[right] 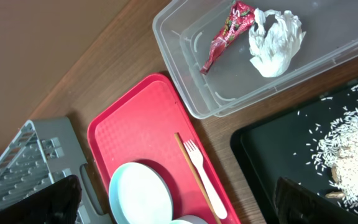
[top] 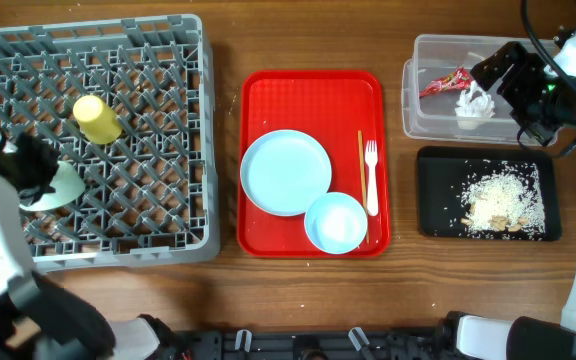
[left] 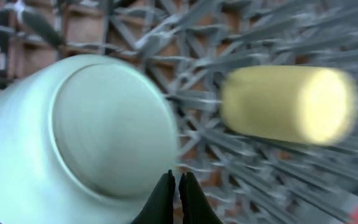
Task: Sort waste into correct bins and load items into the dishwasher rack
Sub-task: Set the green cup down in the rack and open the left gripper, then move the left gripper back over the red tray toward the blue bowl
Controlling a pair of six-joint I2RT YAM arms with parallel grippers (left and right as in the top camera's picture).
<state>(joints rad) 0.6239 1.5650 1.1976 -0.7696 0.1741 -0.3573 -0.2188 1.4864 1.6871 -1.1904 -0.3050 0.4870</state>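
The left gripper [left: 179, 196] sits at the left side, its dark fingertips pressed together; the right gripper [top: 513, 80] hangs at the far right, fingers [right: 48, 202] spread wide apart

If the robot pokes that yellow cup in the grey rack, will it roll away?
Probably not. The yellow cup stands upside down, so its round body is not set to roll, and pegs of the grey rack would likely stop it. It looks small and plastic, so probably light.
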